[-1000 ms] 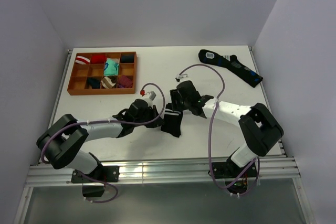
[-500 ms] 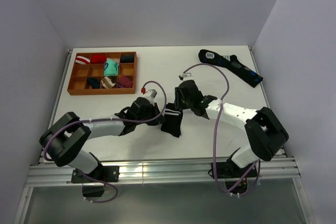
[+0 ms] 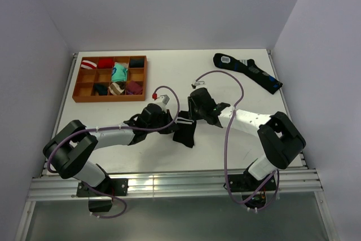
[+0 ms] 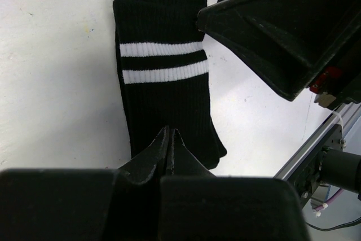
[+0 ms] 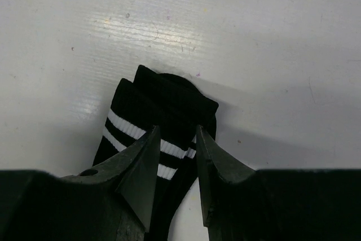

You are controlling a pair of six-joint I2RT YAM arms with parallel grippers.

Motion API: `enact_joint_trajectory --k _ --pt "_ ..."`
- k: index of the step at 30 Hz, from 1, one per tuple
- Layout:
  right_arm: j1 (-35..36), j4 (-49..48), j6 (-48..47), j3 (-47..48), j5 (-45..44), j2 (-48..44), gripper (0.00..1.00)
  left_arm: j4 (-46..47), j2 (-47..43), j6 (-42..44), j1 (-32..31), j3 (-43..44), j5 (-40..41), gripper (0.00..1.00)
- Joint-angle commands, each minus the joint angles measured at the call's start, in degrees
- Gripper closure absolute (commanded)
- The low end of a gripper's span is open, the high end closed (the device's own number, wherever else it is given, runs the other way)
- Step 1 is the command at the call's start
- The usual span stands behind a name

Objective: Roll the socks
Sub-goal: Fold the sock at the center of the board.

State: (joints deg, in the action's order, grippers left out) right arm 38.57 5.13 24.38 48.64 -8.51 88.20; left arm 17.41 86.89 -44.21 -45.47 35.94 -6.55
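The socks (image 3: 185,130) are a black pair with two white stripes at the cuff, lying mid-table between the arms. In the left wrist view the socks (image 4: 163,83) stretch away from my left gripper (image 4: 170,132), which is shut with its tips resting on the toe end. My left gripper (image 3: 169,125) sits at the socks' left side in the top view. My right gripper (image 5: 177,135) is closing over the striped cuff (image 5: 169,108), with the fabric flat beneath its fingers. From above, the right gripper (image 3: 192,118) stands over the cuff end.
A wooden tray (image 3: 110,99) with several small rolled sock bundles sits at the back left. A longer dark sock with blue marks (image 3: 248,70) lies at the back right. The metal rail (image 3: 169,183) runs along the near table edge.
My right gripper's jaws have narrowed from wide open over the socks' cuff, and the white stripes now show from above. The left gripper stayed shut and edged slightly toward the socks.
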Motion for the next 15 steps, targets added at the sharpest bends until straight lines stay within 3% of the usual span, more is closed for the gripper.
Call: enact_joint_trajectory --k 1,15 --pt "-0.16 -0.56 0.58 1.54 -0.80 0.83 0.61 0.61 0.47 0.44 -0.14 2.03 0.22 1.00" --pt "-0.25 0.41 0.67 2.86 -0.45 2.67 0.64 0.52 0.82 0.52 -0.14 2.20 0.22 1.00"
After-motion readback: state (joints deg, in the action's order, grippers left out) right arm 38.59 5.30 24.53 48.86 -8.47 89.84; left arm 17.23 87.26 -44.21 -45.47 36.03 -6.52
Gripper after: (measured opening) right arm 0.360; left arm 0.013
